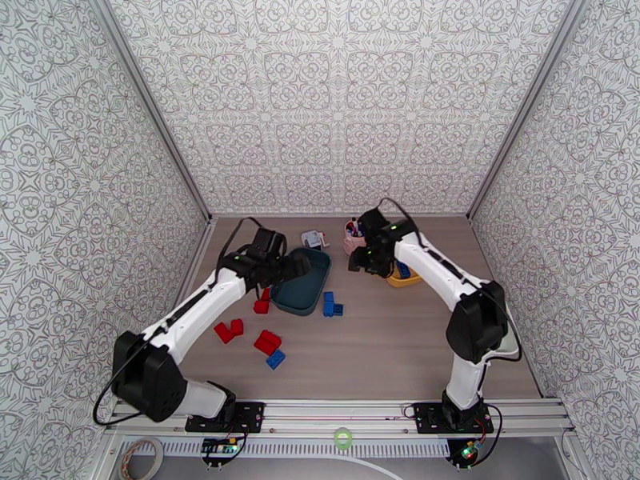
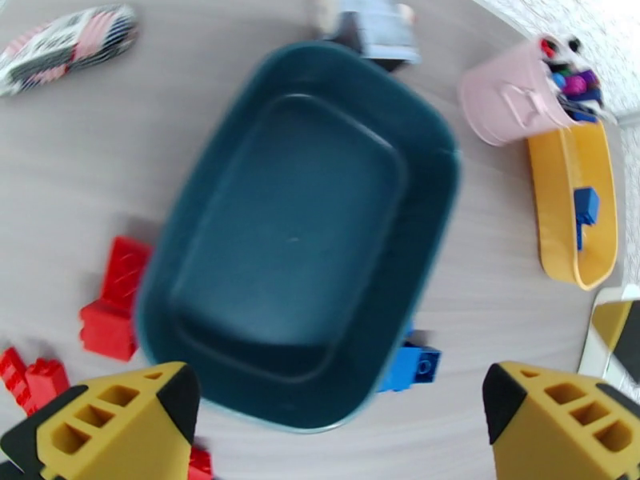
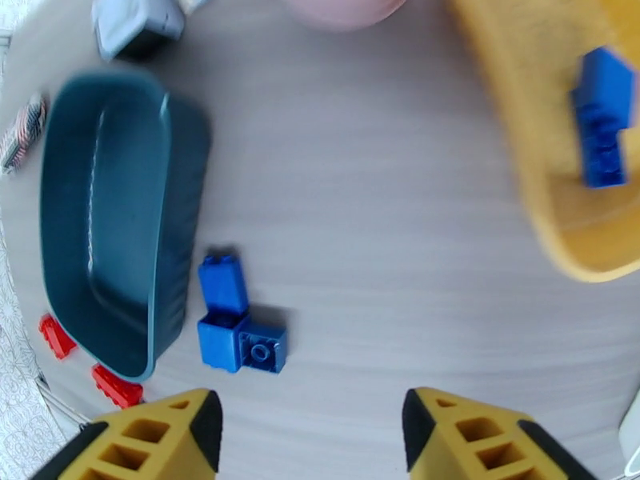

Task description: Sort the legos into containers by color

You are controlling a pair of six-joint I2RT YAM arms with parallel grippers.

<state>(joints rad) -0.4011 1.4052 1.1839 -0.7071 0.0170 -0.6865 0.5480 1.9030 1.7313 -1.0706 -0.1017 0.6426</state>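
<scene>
legos [image 3: 240,330] are small studded bricks in red and blue.

Robot lab cell: patterned wall panels [image 1: 336,98], aluminium rail [image 1: 344,411], wood-look tabletop [image 1: 384,346].

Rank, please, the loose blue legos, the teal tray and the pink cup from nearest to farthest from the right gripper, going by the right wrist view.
1. Blue legos: loose, just ahead of the right gripper, slightly left.
2. Teal tray: left, near end beside them.
3. Pink cup: far ahead, top edge.
</scene>
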